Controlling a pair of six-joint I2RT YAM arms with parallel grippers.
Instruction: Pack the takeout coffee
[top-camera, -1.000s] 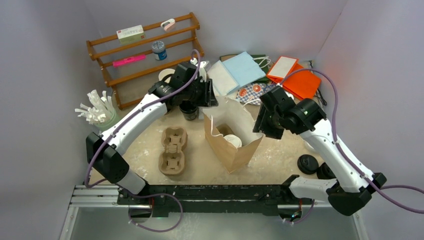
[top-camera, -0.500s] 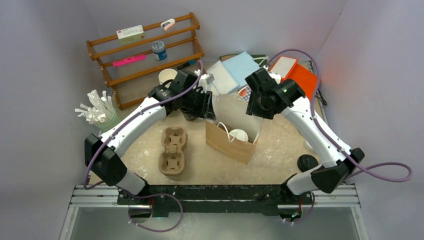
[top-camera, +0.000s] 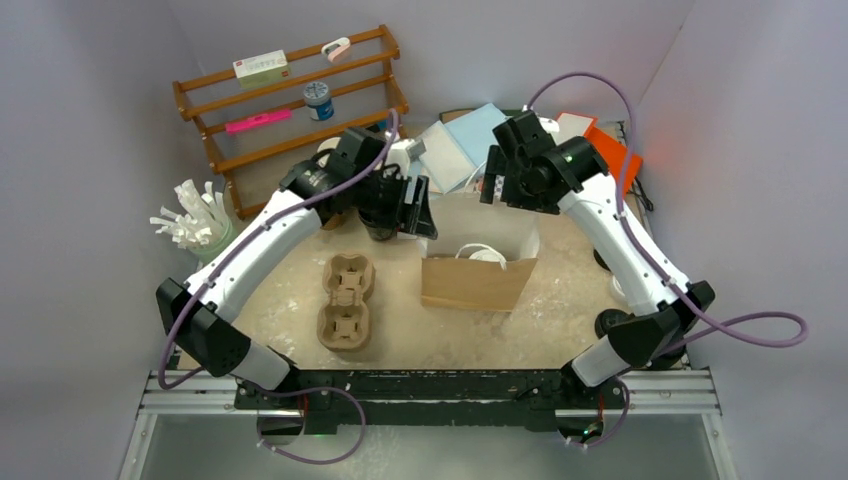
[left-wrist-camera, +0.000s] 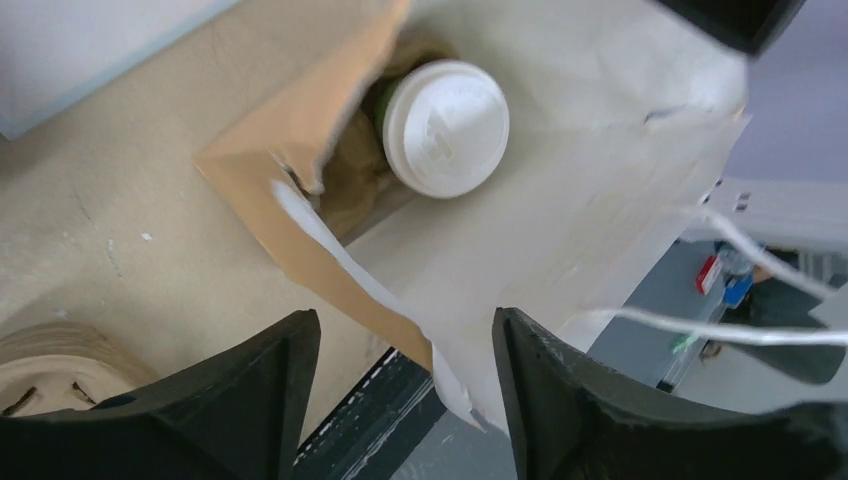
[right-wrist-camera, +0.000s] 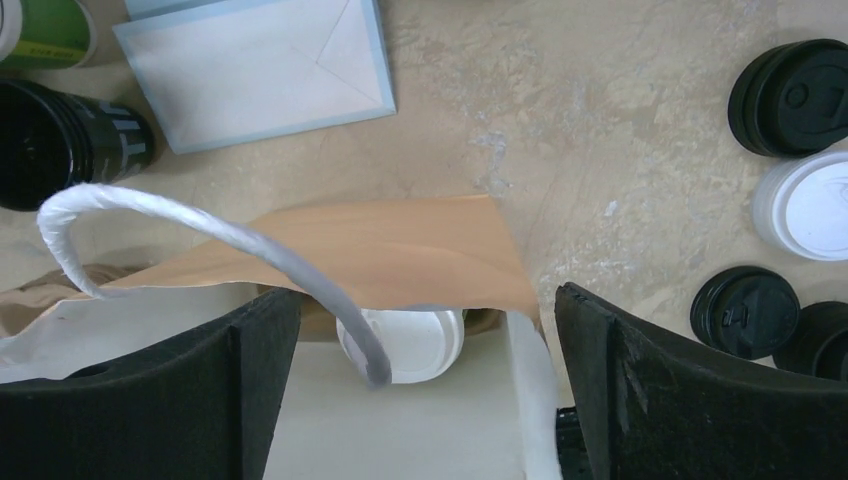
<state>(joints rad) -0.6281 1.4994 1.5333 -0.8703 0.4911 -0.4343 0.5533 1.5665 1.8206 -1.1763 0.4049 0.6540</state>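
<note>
Since only its white plastic lid (left-wrist-camera: 445, 127) shows, the takeout coffee (right-wrist-camera: 400, 345) has to be judged mostly from what it is. It is a small paper cup, probably light, with soft walls that would dent under a hard squeeze and a snap-on lid that could pop off if pulled. The safest hold would be around the body just under the rim, never on the lid.

The cup sits inside the paper bag (top-camera: 475, 283), ahead of and below the left gripper (left-wrist-camera: 405, 330). It lies just beyond the gap of the right gripper (right-wrist-camera: 425, 300). The bag is thin and floppy, and its mouth gapes unevenly. It will likely fold or tip if pushed at one wall, so the looped handle (right-wrist-camera: 200, 225) or the rim looks like the place to take it.

The left gripper's fingers (left-wrist-camera: 270, 400) are spread, with the bag's torn-looking rim passing loosely between them, and no pinch is visible. The right gripper's fingers (right-wrist-camera: 650, 400) stand wide apart above the bag mouth, touching nothing that I can see.

The cup's body is hidden by the bag wall, so I cannot tell whether it is full or standing straight. A sliver of green beside the lid is too small to identify. From overhead only the cup's lid shows. To the right gripper's right lie loose lids (right-wrist-camera: 790, 95), partly cut off by the frame, and a black cup (right-wrist-camera: 70, 140) lies to its left.
</note>
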